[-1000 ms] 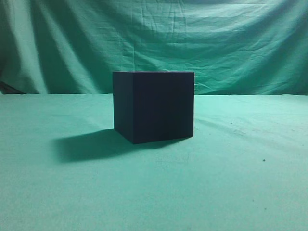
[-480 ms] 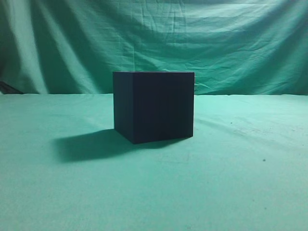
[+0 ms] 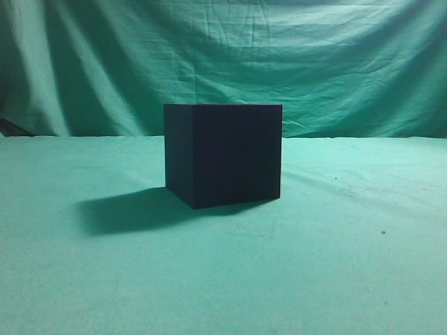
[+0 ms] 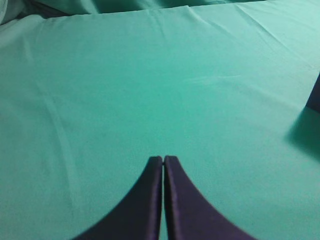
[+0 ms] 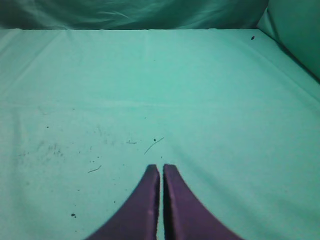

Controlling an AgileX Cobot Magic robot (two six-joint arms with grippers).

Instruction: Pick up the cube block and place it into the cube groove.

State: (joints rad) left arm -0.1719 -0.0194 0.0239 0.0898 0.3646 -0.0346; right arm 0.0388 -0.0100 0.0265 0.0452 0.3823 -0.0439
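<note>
The cube groove, a large matte dark box with sharp edges, stands on the green cloth in the middle of the exterior view. A dark sliver of it shows at the right edge of the left wrist view. The smaller cube block shows in no view. My left gripper is shut and empty over bare cloth, well to the left of the box. My right gripper is shut and empty over bare cloth with some specks. Neither gripper shows in the exterior view.
Green cloth covers the table and hangs as a backdrop behind it. The box casts a shadow to its left. Small bits of lint lie ahead of the right gripper.
</note>
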